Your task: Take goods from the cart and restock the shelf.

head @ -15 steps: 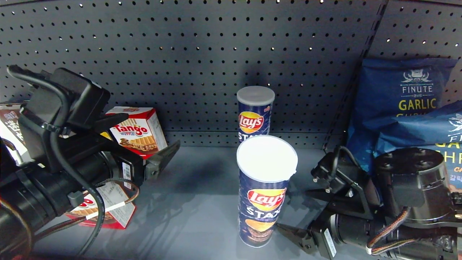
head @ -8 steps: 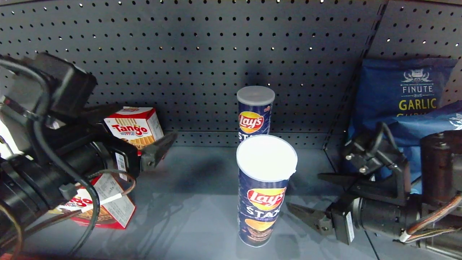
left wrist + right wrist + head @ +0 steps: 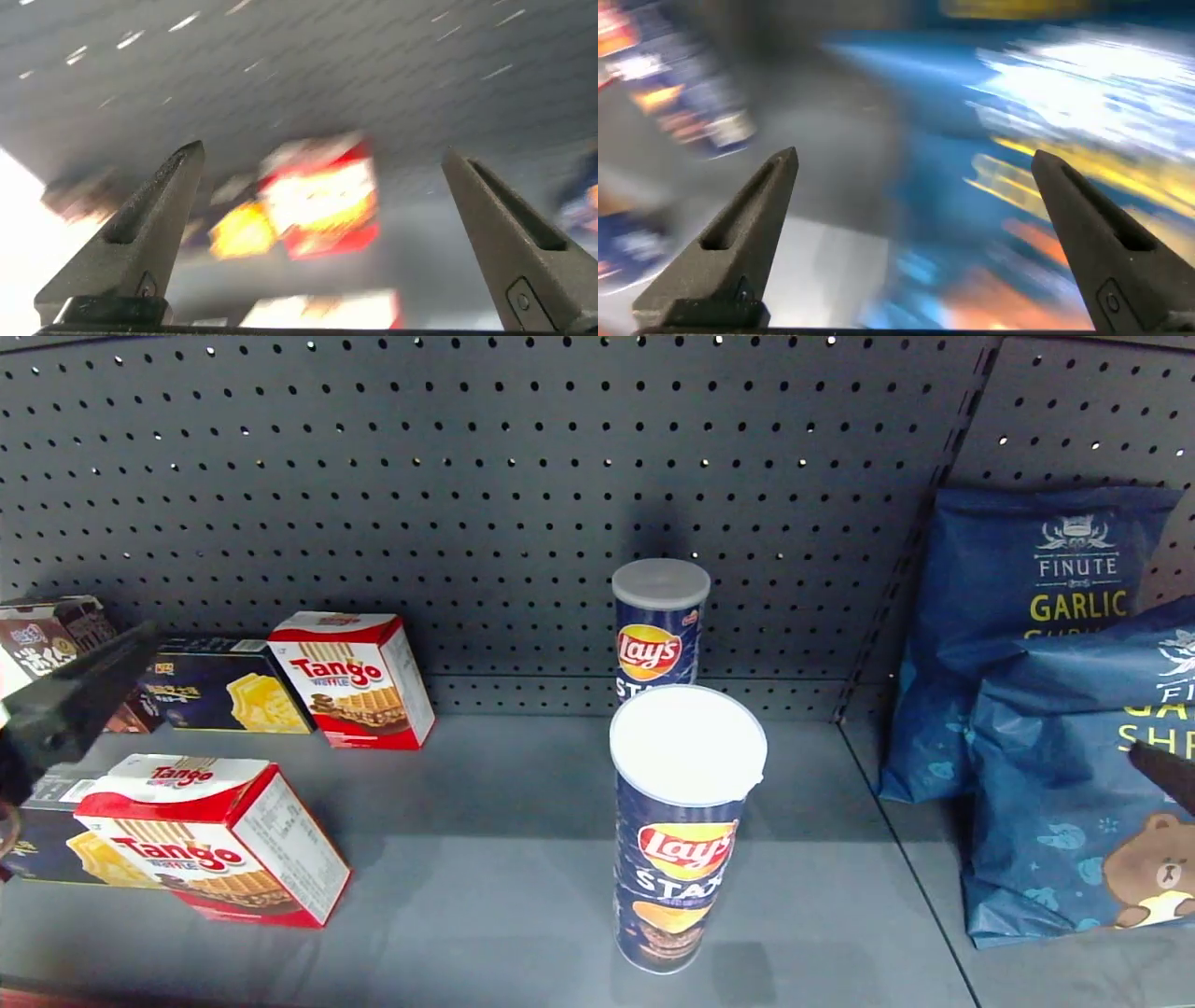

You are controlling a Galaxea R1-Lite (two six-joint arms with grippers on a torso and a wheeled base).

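Two blue chip cans stand upright mid-shelf, the near can [image 3: 686, 831] in front of the far can [image 3: 659, 627]. My left gripper [image 3: 322, 238] is open with nothing between its fingers, and a red and white wafer box [image 3: 322, 201] lies blurred beyond it. One left fingertip [image 3: 79, 695] shows at the head view's left edge. My right gripper [image 3: 915, 233] is open and empty, facing the blue snack bags [image 3: 1046, 121]. A dark tip of the right gripper [image 3: 1167, 770] shows at the head view's right edge.
Red and white wafer boxes [image 3: 355, 677] [image 3: 210, 840], two dark boxes with yellow print [image 3: 229, 691] and a brown box [image 3: 51, 635] fill the shelf's left. Blue snack bags [image 3: 1036, 625] lean at the right beyond a seam in the shelf. A perforated back panel [image 3: 467, 476] closes the shelf [image 3: 495, 840].
Both arms have drawn back out of the shelf toward the sides, left arm leftward and right arm rightward. The near can stands where it was, with the right gripper off it.
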